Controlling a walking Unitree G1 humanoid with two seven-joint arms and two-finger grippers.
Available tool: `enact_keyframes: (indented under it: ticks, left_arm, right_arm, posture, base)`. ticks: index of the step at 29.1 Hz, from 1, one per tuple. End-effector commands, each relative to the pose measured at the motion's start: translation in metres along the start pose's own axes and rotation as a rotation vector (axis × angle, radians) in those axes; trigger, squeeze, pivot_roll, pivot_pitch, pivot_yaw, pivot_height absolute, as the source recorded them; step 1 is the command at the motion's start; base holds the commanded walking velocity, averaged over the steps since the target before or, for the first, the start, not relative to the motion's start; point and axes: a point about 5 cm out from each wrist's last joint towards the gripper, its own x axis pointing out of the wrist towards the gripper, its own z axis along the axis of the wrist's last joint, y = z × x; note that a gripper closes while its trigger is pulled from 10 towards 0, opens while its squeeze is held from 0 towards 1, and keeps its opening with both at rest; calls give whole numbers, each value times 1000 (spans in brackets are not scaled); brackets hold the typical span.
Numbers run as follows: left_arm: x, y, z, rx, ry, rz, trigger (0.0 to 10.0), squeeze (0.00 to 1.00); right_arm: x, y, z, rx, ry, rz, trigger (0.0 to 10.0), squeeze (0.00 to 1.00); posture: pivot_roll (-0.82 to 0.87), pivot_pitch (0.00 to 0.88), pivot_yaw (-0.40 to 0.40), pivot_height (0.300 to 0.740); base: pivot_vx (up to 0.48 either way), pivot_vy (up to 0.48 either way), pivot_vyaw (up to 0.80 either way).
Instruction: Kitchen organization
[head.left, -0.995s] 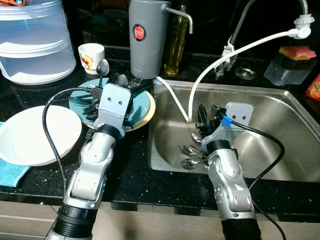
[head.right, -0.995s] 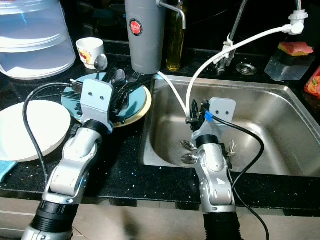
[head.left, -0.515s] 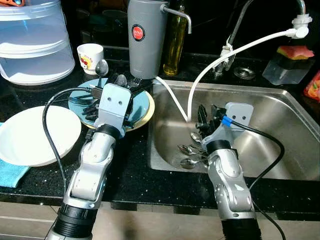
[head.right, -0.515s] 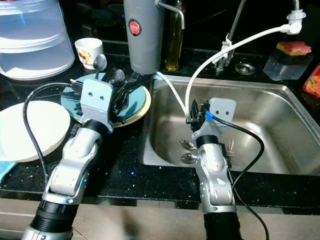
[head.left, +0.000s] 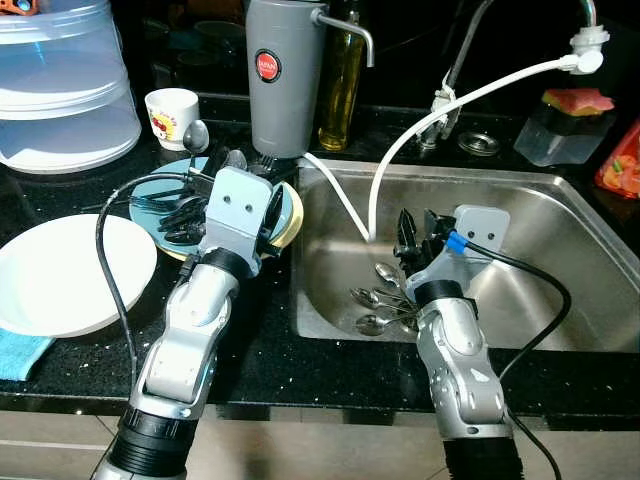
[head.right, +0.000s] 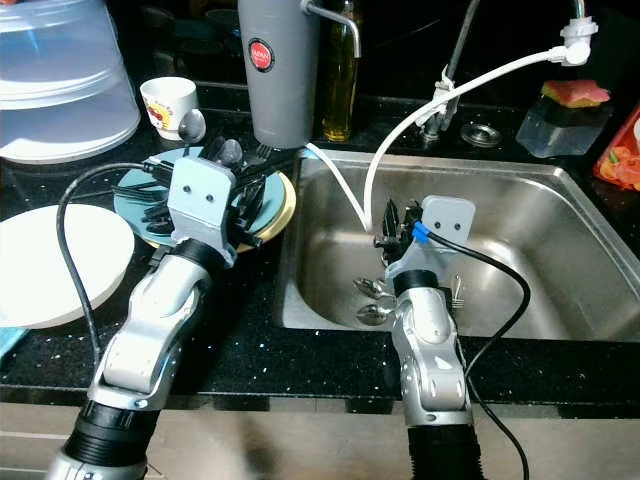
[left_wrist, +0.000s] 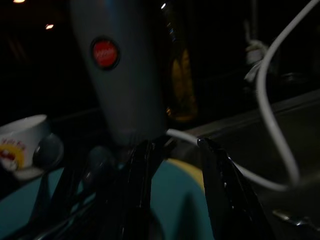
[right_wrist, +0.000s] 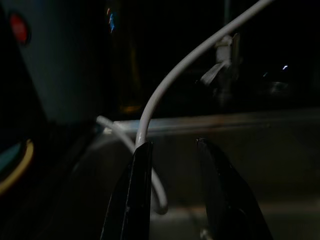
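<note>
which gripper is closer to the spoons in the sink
Right. The right gripper is over the sink, fingers open, above the spoons. The left gripper is out on the counter, over the blue plate left of the sink.

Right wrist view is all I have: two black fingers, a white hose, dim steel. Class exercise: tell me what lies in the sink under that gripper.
Observer: Several spoons lie in the sink, below the right gripper.
Operator: Is the gripper holding one?
Observer: No. Its fingers stand apart with nothing between them, above the spoons.
Operator: Where is the other arm?
Observer: The left gripper hovers open over the teal plate on the counter, which holds dark cutlery.
Operator: Anything else nearby?
Observer: A white plate sits on the counter, to the left of the left arm.
</note>
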Motion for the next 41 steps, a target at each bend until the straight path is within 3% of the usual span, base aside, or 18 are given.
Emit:
enact_keyframes:
  ticks: [1,9,14,28,41]
  left_arm:
    - [5,-9,19,-6,-87,-50,10000,0]
    - [6,-13,26,-36,-105,-67,10000,0]
    - [7,-13,20,-74,-61,-46,10000,0]
    - [16,-14,26,-74,-80,-38,10000,0]
    - [17,-15,23,-114,-54,-39,10000,0]
  right_arm:
    - [5,-1,17,8,-59,-10,10000,0]
    - [12,-2,46,-36,-173,-27,10000,0]
    - [14,1,56,-51,-199,-21,10000,0]
    - [15,-1,46,22,-127,-49,10000,0]
    - [15,2,41,36,-101,-38,10000,0]
  posture:
    - [199,19,-62,740]
    - [195,22,-66,740]
    - [196,22,-68,740]
    - [201,27,-79,740]
    - [197,21,-84,740]
  base:
    - [0,0,0]
    - [0,0,0]
    - [0,0,0]
    - [0,0,0]
    - [0,0,0]
